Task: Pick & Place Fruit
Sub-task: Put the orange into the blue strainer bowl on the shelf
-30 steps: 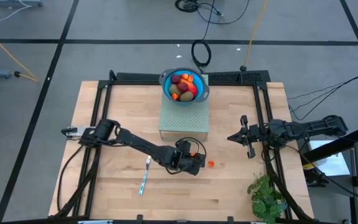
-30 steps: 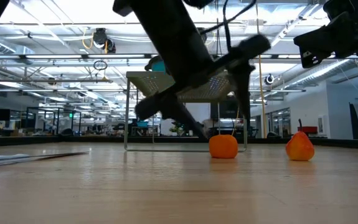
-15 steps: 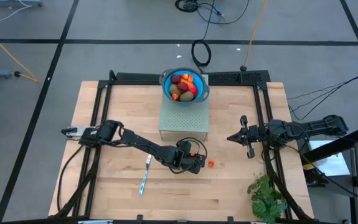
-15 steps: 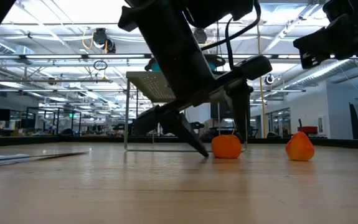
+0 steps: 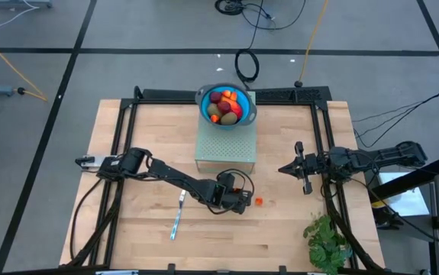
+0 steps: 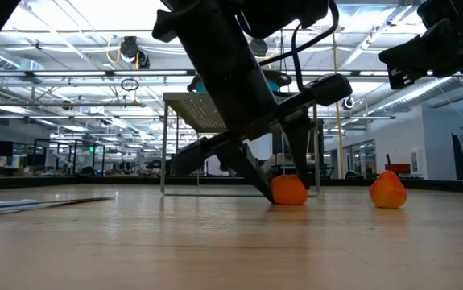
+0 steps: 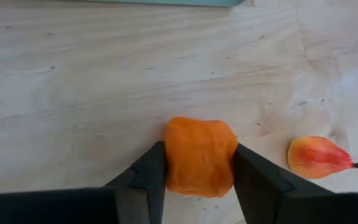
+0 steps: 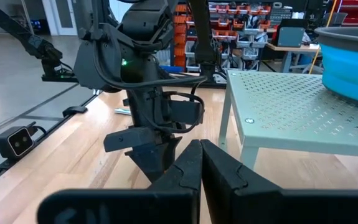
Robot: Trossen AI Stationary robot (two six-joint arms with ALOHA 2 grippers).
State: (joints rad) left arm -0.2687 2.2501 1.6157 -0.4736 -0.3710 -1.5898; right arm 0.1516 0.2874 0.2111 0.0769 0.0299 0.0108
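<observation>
A small orange toy fruit [image 7: 199, 155] sits on the wooden table between the fingers of my left gripper [image 7: 199, 171], which is shut on it. In the low view the same orange fruit [image 6: 289, 191] rests on the tabletop, with my left gripper [image 6: 283, 184] coming down over it. From the high view my left gripper [image 5: 240, 201] hides it. A red-orange piece [image 7: 319, 157] lies free beside it, also in the low view [image 6: 388, 191] and the high view [image 5: 258, 202]. My right gripper [image 5: 283, 169] waits shut near the table's right edge. My left gripper pinches the orange fruit by its two opposite sides [image 7: 169, 158] between the two fingers. The fingers [image 6: 255, 173] slant down on it from above and from the table's left. The piece's underside rests on the table.
A blue bowl [image 5: 204, 107] with several fruit pieces stands on a grey-green perforated stand [image 5: 225, 149] at the far middle. A fork with a light-blue handle lies left of my left gripper. A green leafy plant [image 5: 326, 241] sits at the near right corner.
My left gripper has come down toward the table over the orange fruit, and its fingers have shut in from a wide gap onto the piece's two sides. The piece stays on the table. My right arm has kept still.
</observation>
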